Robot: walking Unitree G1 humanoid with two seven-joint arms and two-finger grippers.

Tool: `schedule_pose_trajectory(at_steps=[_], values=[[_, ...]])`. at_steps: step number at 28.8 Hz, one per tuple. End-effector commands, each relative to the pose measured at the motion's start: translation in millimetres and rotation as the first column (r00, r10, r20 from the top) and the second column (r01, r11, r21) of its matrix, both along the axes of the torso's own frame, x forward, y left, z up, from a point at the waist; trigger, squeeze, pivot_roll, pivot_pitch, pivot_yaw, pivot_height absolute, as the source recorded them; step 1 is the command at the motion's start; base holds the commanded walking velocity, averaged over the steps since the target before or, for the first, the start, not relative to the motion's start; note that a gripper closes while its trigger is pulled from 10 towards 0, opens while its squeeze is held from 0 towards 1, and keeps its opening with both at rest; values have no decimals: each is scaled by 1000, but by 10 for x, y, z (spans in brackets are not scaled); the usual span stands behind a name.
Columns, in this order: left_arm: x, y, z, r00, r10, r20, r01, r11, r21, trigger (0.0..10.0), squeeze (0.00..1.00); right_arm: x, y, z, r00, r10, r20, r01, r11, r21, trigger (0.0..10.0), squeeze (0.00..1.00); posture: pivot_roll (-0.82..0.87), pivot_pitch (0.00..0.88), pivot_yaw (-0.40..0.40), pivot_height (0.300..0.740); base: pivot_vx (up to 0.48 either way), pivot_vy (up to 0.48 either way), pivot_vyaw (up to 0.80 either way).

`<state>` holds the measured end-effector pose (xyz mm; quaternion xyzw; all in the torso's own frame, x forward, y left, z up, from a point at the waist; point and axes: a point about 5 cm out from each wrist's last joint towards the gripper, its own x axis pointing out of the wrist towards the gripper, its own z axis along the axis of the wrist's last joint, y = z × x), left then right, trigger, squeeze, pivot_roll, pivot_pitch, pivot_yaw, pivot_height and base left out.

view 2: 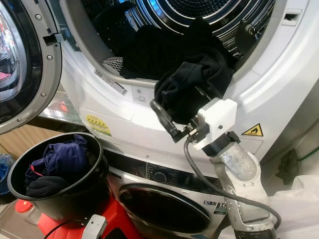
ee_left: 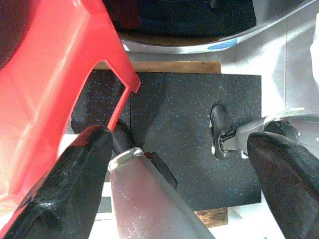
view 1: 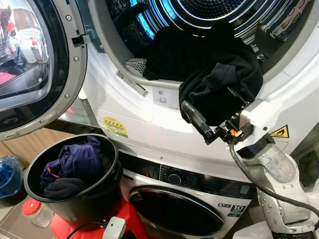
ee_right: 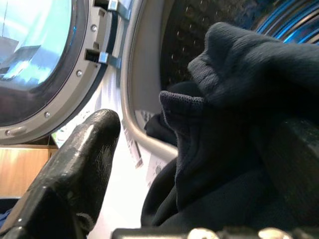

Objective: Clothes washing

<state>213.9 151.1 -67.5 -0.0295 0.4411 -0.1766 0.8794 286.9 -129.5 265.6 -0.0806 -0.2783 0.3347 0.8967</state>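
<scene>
The right gripper (view 1: 212, 117) had its fingers spread around a bunched black garment (view 1: 219, 84) lying over the lower rim of the upper drum (view 1: 164, 84). Judged step: loading. Next, the garment needed pushing deeper, clear of the door seal.

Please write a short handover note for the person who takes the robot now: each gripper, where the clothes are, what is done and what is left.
Right gripper: raised at the rim of the upper machine's drum, fingers spread around a dark garment that hangs over the rim.
Left gripper: open, hanging low over the dark floor mat, holding nothing.
Done: some dark clothes already lie inside the drum; its door is open.
Left: push the garment fully in; move the blue clothes from the black bucket; shut the door.
</scene>
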Motion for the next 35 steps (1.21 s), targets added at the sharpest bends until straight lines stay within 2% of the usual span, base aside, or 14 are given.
schedule_pose_trajectory(at_steps=[1,7,12,14,17,18,22,24,27,29,30,31,33,35], values=[[-34,64,-19,1000,17,-10,-17,1000,17,10000,0,23,14,67,1000,-12,22,12,1000,2,10000,0,-113,33,95,740,0,0,0],[-30,71,-17,1000,15,-8,-15,1000,21,10000,0,218,90,142,990,-114,83,118,992,-43,10000,0,-116,31,100,740,0,0,0],[-30,88,-16,1000,13,-7,-13,999,29,10000,0,451,401,347,981,-110,160,124,989,-80,10000,0,-113,31,103,740,0,0,0],[-31,91,-17,1000,15,-7,-15,999,29,10000,0,509,453,399,978,-116,174,132,988,-86,10000,0,-111,30,103,740,0,0,0],[-27,96,-14,1000,17,-5,-17,999,31,10000,0,743,627,722,958,-160,240,186,978,-91,10000,0,-103,27,99,740,0,0,0],[-27,97,-15,1000,17,-5,-17,999,32,10000,0,760,638,759,953,-170,252,199,976,-94,10000,0,-103,27,99,740,0,0,0],[-33,107,-18,1000,24,-4,-24,999,35,10000,0,938,716,1299,929,-251,274,271,962,-38,10000,0,-94,22,96,740,0,0,0],[-47,112,-26,1000,29,-6,-29,999,37,10000,0,996,729,1591,897,-335,288,360,932,-36,10000,0,-80,19,85,740,0,0,0],[-55,110,-31,1000,29,-5,-29,999,39,10000,0,1009,715,1731,866,-395,308,428,903,-46,10000,0,-62,16,74,740,0,0,0],[-64,114,-35,999,31,-4,-31,999,42,10000,0,1018,640,1891,819,-489,301,520,854,-26,10000,0,-47,15,63,740,0,0,0],[-64,114,-35,999,31,-4,-31,999,42,10000,0,1018,640,1891,819,-489,301,520,854,-26,10000,0,-47,15,63,740,0,0,0],[-76,118,-42,999,35,-5,-35,998,45,10000,0,1025,554,1990,778,-567,271,588,809,5,10000,0,-41,14,59,740,0,0,0],[-90,115,-50,999,37,-6,-36,998,47,10000,0,1059,487,1988,768,-607,204,618,786,14,10000,0,-25,11,45,740,0,0,0],[-98,114,-55,999,38,-7,-38,998,47,10000,0,1099,476,1922,750,-632,193,650,759,-38,10000,0,-16,9,40,740,0,0,0]])
